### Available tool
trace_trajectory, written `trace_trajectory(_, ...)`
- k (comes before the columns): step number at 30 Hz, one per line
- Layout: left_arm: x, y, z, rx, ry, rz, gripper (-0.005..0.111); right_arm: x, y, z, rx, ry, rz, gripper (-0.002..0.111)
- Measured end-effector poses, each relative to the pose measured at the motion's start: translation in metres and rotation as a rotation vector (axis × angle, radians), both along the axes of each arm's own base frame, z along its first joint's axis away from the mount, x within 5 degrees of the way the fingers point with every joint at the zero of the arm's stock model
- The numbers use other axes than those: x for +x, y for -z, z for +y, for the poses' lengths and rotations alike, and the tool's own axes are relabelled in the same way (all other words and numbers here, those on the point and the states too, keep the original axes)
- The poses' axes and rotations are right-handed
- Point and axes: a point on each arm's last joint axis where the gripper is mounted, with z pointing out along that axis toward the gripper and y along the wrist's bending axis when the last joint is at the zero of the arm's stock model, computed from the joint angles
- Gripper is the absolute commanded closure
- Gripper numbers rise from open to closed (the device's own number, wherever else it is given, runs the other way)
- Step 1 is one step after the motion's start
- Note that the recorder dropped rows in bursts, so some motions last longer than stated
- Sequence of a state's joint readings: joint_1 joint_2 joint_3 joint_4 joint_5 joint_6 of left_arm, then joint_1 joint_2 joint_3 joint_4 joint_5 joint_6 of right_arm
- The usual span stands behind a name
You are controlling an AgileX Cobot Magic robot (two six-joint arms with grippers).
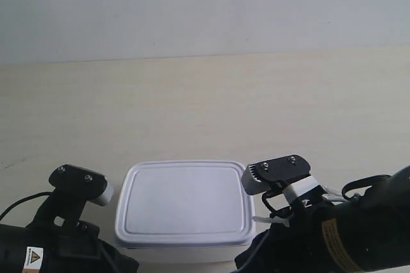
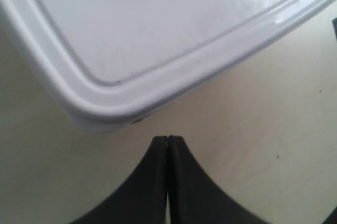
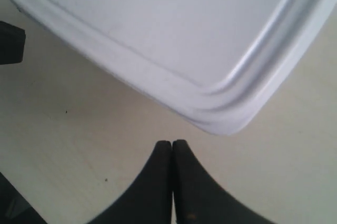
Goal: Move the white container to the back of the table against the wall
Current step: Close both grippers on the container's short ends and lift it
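White container (image 1: pixel 184 204) sits on the table (image 1: pixel 211 106) at the near side of the exterior view, well apart from the wall (image 1: pixel 205 10). Its lid (image 2: pixel 158 19) is on, so the contents are hidden.

Left gripper (image 2: pixel 167 141): fingers pressed together, holding nothing, tips just off one container corner.

Right gripper (image 3: pixel 172 144): likewise pressed together and empty, just off another corner.

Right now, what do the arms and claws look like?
All are black. The left claw and right claw have smooth fingers tapering to narrow tips. The arm at the exterior view's left bears a yellow-triangle warning label, the arm at the exterior view's right an orange label and white ties.
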State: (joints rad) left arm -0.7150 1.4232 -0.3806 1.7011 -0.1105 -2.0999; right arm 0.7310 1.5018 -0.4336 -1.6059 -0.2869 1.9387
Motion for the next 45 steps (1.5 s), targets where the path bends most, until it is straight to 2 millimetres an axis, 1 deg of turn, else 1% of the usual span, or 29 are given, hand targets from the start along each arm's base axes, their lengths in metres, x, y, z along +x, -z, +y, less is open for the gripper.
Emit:
trace_trajectory(8, 0.007, 0.004, -0.003, 0.024, -0.014, -0.004, 0.107, 0.008, 0.006, 0.007, -0.022, -0.006, 0.010, 0.108)
trace_trajectory(14, 0.014, 0.001, -0.009, 0.019, -0.017, -0.016, 0.107, 0.014, 0.011, 0.008, -0.054, 0.001, -0.003, 0.108)
trace_trajectory(18, 0.017, 0.004, -0.011, 0.026, -0.018, -0.009, 0.107, 0.015, 0.012, 0.008, -0.062, 0.003, -0.009, 0.108)
trace_trajectory(25, 0.024, 0.011, -0.013, 0.064, -0.038, -0.012, 0.107, 0.016, 0.012, 0.007, -0.071, 0.010, -0.016, 0.108)
trace_trajectory(35, 0.035, 0.004, -0.019, 0.054, -0.051, -0.051, 0.107, 0.025, 0.003, 0.015, -0.046, 0.000, -0.053, 0.108)
trace_trajectory(40, 0.039, 0.008, -0.022, 0.067, -0.057, -0.049, 0.107, 0.027, 0.002, 0.017, -0.040, 0.003, -0.058, 0.108)
trace_trajectory(45, 0.045, 0.011, -0.026, 0.079, -0.062, -0.047, 0.107, 0.031, 0.006, 0.019, -0.059, 0.004, -0.055, 0.108)
